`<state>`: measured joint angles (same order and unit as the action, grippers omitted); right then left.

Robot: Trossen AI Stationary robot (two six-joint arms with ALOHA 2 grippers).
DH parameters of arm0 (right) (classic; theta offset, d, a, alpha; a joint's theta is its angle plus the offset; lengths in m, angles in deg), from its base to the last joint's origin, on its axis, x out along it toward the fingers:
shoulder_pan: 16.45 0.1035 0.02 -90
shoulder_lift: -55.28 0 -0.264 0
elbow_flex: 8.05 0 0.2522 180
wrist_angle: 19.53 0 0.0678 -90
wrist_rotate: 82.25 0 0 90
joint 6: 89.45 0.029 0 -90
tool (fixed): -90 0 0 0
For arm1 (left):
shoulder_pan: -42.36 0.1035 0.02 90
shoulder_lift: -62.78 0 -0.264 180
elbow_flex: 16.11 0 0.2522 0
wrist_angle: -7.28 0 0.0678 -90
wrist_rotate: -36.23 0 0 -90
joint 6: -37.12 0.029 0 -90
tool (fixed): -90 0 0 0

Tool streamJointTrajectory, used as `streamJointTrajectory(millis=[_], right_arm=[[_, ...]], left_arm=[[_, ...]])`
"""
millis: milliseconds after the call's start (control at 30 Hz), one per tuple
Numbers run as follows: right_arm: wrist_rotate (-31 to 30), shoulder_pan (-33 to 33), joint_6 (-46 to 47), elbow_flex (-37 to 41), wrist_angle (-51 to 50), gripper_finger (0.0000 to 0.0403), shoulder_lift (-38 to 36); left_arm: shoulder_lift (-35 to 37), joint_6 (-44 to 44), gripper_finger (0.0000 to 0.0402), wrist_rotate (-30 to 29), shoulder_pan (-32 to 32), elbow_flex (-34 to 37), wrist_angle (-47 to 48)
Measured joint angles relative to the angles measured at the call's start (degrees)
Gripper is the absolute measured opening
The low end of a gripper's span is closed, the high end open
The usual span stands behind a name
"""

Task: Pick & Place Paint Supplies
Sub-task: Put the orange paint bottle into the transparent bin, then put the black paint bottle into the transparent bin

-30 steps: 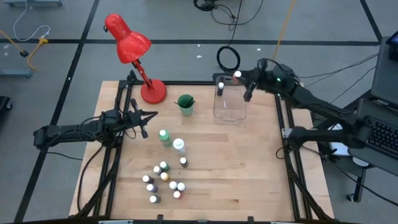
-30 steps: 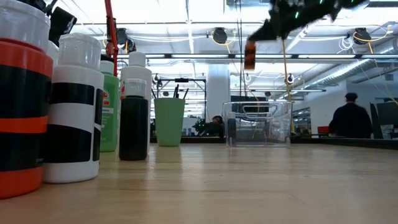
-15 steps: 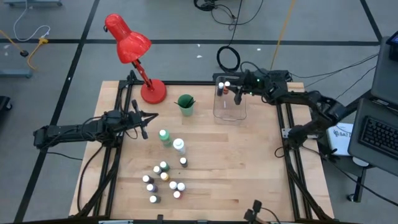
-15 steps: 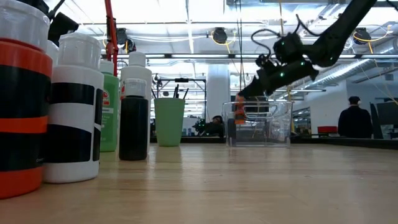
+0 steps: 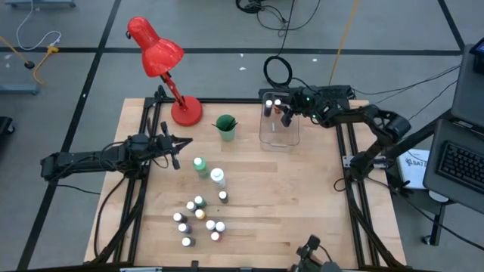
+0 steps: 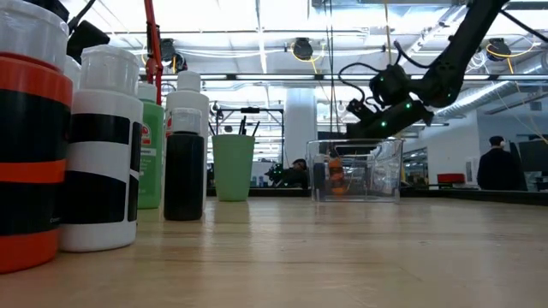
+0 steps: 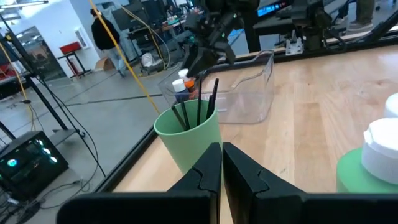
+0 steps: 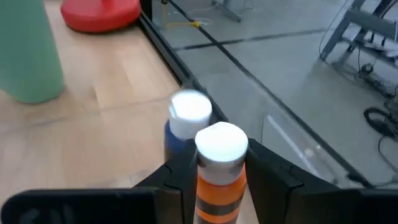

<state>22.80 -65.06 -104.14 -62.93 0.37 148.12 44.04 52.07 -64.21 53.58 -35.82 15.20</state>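
Observation:
My right gripper point(image 5: 288, 115) reaches into the clear bin point(image 5: 278, 134) at the table's far right, shut on an orange white-capped paint bottle point(image 8: 219, 186). A blue white-capped bottle point(image 8: 186, 121) stands in the bin beside it. My left gripper point(image 7: 221, 163) is shut and touching nothing at the table's left, facing the green cup point(image 7: 189, 134) that holds dark brushes point(image 7: 200, 102). Several tiny bottles point(image 5: 198, 219) stand near the front edge, with a taller green bottle point(image 5: 200, 165) and a white one point(image 5: 218, 177) behind them. My right gripper pinches the orange bottle's upper body point(image 8: 219, 177), just below its white cap, between its two fingers point(image 8: 181, 171). The fingers come from the table's right side, slanting slightly down. The bottle point(image 6: 336, 175) is upright, low inside the bin; whether it touches the floor I cannot tell.
A red desk lamp point(image 5: 162, 60) stands at the far left corner, its base point(image 5: 186, 112) on the table. A black frame point(image 5: 344, 151) runs along the table's sides. Bare wood lies between the bottle cluster and the bin. A person point(image 6: 497, 167) stands in the room beyond.
My right gripper has come down from above the bin and lowered the orange bottle inside its walls, tipping toward level as it sank. It has stayed shut on the bottle, which has stayed upright.

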Motion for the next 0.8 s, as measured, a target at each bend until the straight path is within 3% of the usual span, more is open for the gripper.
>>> streamJointTrajectory(millis=[167, 367, 633, 800], right_arm=[[-0.15, -1.96, 3.56, -0.17, 1.97, 0.0101, 3.46], [0.21, -3.43, 7.62, -0.31, 1.53, 0.0139, 6.35], [0.97, -0.66, 14.56, -0.02, -1.69, 0.0183, 1.56], [-3.62, 0.6, 16.23, 0.12, -6.4, 0.0204, -5.62]], left_arm=[[0.02, 1.67, 0.0019, 0.0, -0.02, 0.0, -1.94], [0.02, 3.08, 0.0019, 0.0, -0.01, 0.0, -5.14], [0.0, 10.14, 0.0019, 0.01, 0.0, 0.0, -7.45], [0.0, 13.55, 0.0019, 0.1, -0.01, 0.0, -8.0]])
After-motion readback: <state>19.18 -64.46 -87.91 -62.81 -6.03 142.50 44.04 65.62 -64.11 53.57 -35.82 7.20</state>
